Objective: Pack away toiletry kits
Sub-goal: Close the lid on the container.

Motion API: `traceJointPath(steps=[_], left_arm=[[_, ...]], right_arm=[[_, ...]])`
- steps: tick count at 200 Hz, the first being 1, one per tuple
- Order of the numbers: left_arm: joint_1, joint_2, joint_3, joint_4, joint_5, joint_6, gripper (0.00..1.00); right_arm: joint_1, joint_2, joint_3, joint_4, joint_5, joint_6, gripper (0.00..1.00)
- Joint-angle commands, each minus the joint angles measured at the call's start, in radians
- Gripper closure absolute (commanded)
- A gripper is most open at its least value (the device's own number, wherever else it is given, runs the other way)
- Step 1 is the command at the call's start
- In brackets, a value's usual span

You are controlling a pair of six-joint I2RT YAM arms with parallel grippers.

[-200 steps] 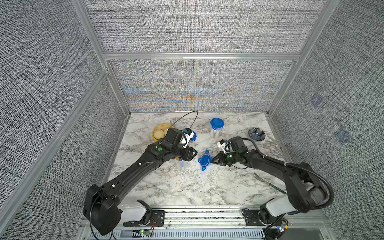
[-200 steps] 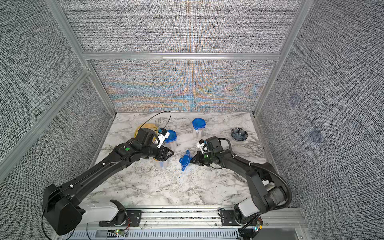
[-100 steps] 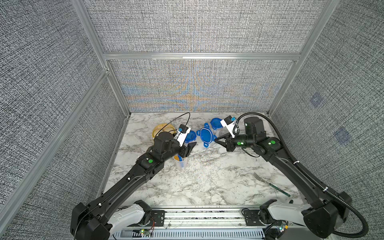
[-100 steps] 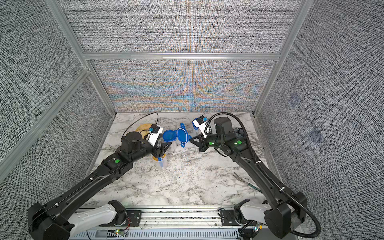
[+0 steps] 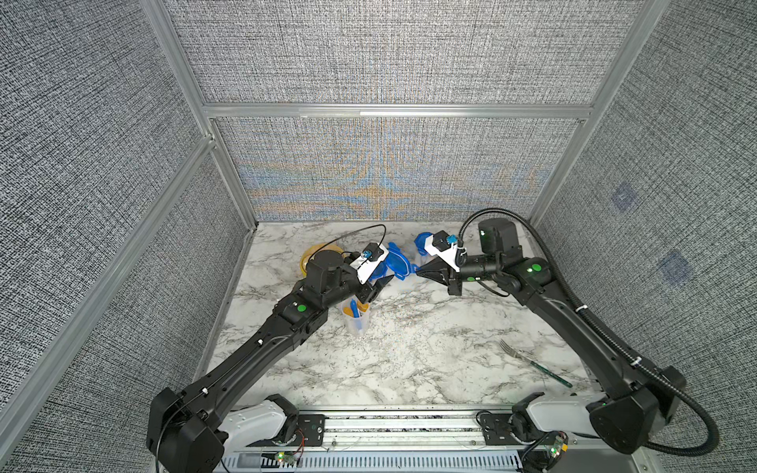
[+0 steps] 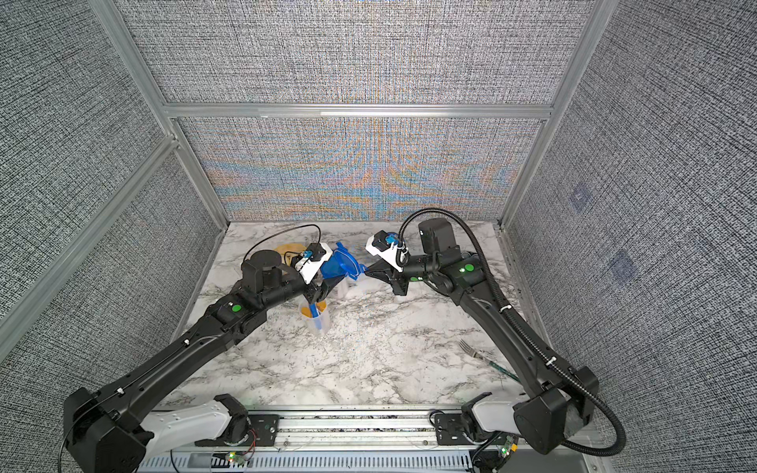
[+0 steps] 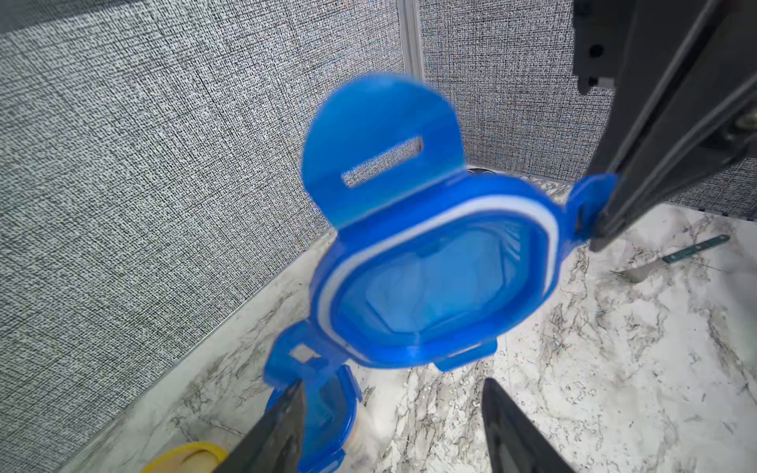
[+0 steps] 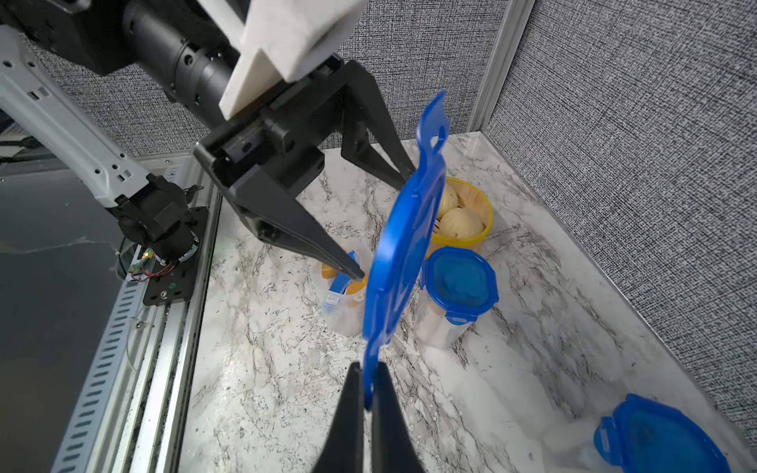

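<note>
Blue four-tab clip lid (image 8: 403, 254) hangs edge-on above the back-centre of the white marble tabletop (image 5: 409, 360), one tab pinched in the right gripper (image 8: 368, 393). Left gripper (image 7: 393, 385) spread wide, just beside the lid. Lidless clear plastic tub (image 5: 355, 317) stands beneath the left gripper.

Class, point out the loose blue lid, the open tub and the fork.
loose blue lid (image 8: 405, 254), right wrist view, middle of its flat face.
open tub (image 5: 357, 327), in a top view, its clear front wall.
fork (image 5: 551, 373), in a top view, its handle.
</note>
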Motion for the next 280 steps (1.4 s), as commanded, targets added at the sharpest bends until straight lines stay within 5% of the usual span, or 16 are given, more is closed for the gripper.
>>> traceJointPath(steps=[1, 79, 149, 164, 180, 222, 280], left_arm=[[0.011, -0.018, 0.0, 0.016, -0.019, 0.021, 0.34], [0.033, -0.05, -0.014, -0.067, 0.149, 0.176, 0.4], [0.035, -0.034, 0.015, -0.072, 0.199, 0.163, 1.0], [0.038, -0.036, 0.021, -0.059, 0.145, 0.133, 1.0], [0.043, -0.046, 0.016, -0.024, 0.12, 0.098, 1.0], [0.055, -0.062, -0.013, 0.075, 0.22, 0.04, 1.0], [0.066, -0.028, 0.0, 0.074, 0.321, 0.033, 1.0]], right_arm=[[-0.001, 0.019, 0.022, -0.057, -0.028, -0.107, 1.0], [-0.006, 0.092, 0.115, -0.158, -0.024, -0.27, 1.0], [-0.027, 0.129, 0.142, -0.117, -0.018, -0.278, 0.95], [-0.043, 0.105, 0.101, -0.007, 0.022, -0.172, 0.62], [-0.07, 0.061, 0.023, 0.132, 0.033, -0.066, 0.48], [-0.085, 0.019, -0.157, 0.411, -0.113, 0.008, 0.4], [-0.085, 0.093, -0.155, 0.613, -0.276, 0.099, 0.42]])
